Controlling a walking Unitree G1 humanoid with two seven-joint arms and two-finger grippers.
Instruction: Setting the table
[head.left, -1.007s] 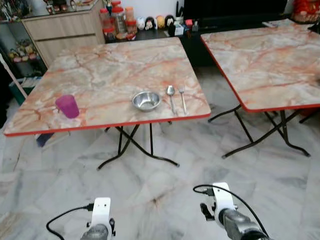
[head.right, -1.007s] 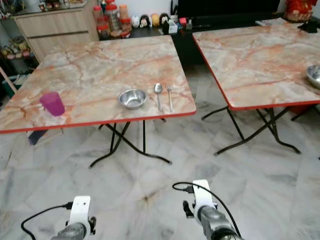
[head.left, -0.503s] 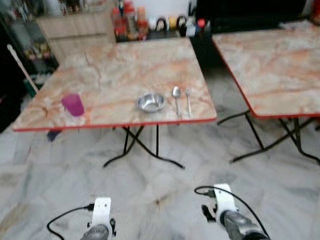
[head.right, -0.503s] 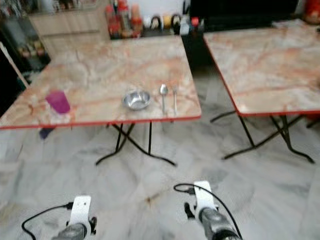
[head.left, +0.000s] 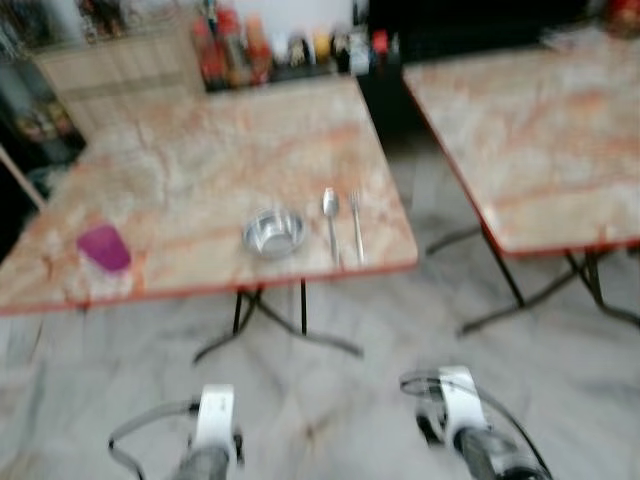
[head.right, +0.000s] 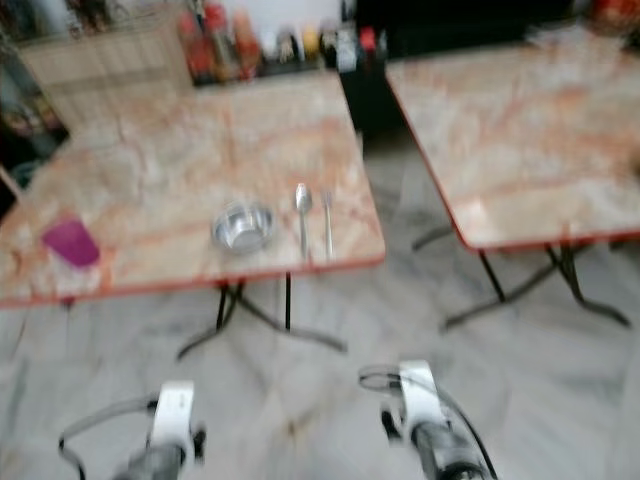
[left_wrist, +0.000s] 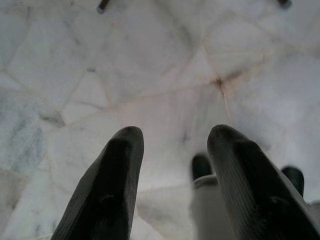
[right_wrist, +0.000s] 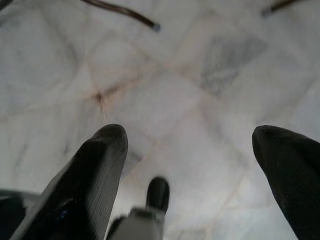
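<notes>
While both arms hang low over marble floor (head.left: 330, 400), left gripper (left_wrist: 172, 150) and right gripper (right_wrist: 187, 150) spread, bowl (head.left: 272, 232), spoon (head.left: 331, 212) and fork (head.left: 356, 220) lie near the table's (head.left: 200, 150) red front edge, cup (head.left: 103, 247) far left.

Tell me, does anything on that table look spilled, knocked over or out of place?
Nothing stands out. The bowl, spoon and fork sit neatly in a row near the table's front edge; the purple cup stands upright further left. The picture is blurred, so small spills could escape notice.
</notes>
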